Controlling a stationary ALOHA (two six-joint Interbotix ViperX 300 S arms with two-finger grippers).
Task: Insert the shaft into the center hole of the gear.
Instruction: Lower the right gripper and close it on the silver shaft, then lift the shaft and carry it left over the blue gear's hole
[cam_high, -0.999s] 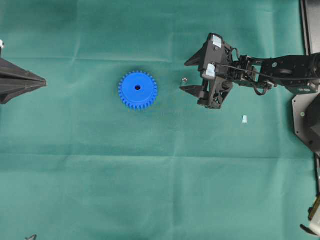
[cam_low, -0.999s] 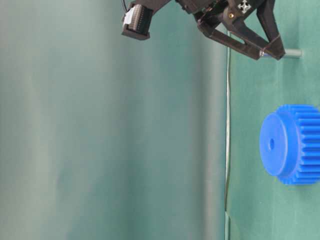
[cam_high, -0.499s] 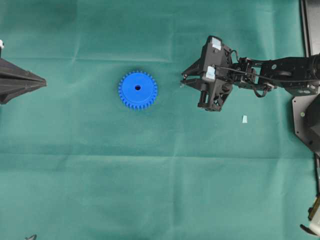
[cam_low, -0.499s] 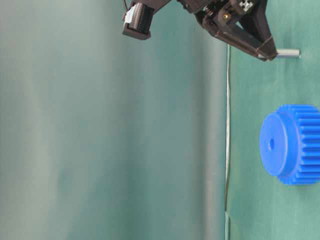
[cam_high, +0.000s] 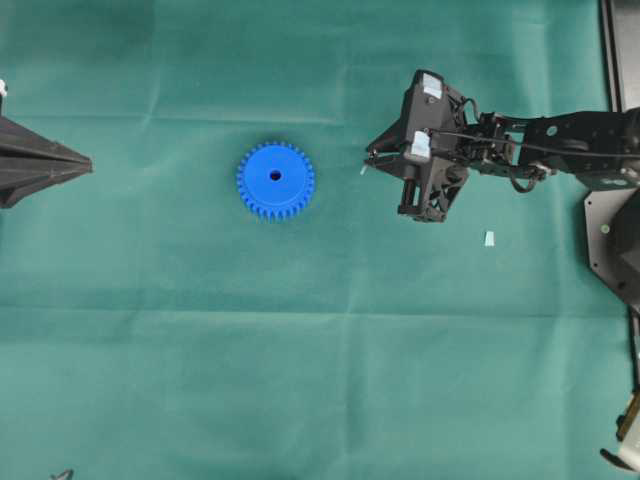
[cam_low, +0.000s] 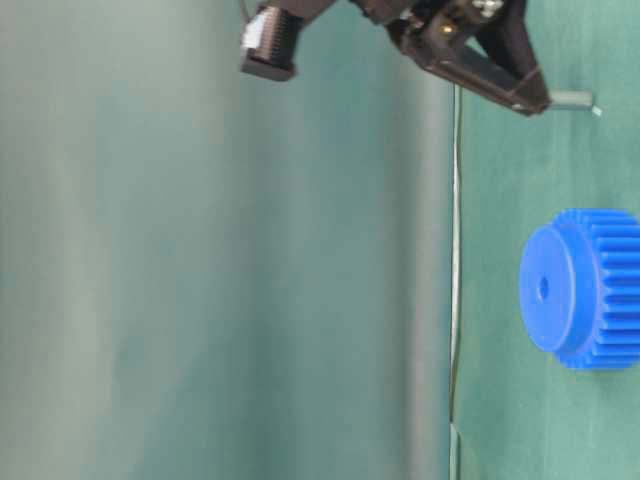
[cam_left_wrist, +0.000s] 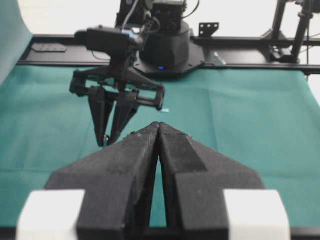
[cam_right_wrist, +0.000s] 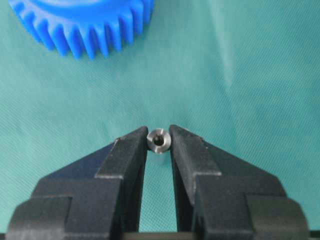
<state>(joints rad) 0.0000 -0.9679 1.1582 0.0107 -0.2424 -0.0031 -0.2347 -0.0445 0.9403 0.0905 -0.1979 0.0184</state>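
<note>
A robotics laboratory bench is shown. The work surface is covered by a creased green cloth, which is also raised as a backdrop at one side in the table-level view. Black metal frame rails are seen running along the far edge of the bench, and a black arm base with a small lit blue indicator and loose cabling is mounted there. Two black robot arms are fixed at opposite ends of the cloth, and cameras are carried on their wrists, as only a test rig is arranged
</note>
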